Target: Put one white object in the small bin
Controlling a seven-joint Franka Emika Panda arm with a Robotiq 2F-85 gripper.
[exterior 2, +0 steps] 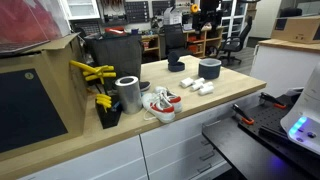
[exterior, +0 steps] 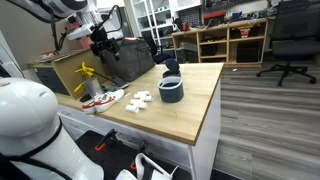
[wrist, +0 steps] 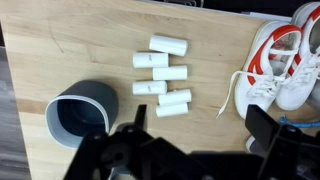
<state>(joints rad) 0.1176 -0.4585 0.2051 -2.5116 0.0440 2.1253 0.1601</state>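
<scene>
White cylinders (wrist: 160,72), six in a loose cluster, lie on the desk (wrist: 60,40) between the bin (wrist: 80,115) and the shoes (wrist: 275,65). The end effector (wrist: 195,152) is shown well above them, jaws spread and nothing gripped. An outer cylinder is best singled out, approached from straight above and straddled across its short axis, so that its neighbours are not disturbed.

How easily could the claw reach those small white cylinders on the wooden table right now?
Probably yes. In the wrist view the open claw hangs above the small white cylinders with nothing covering them; the round grey bin and the red-and-white sneakers lie off to either side.
</scene>
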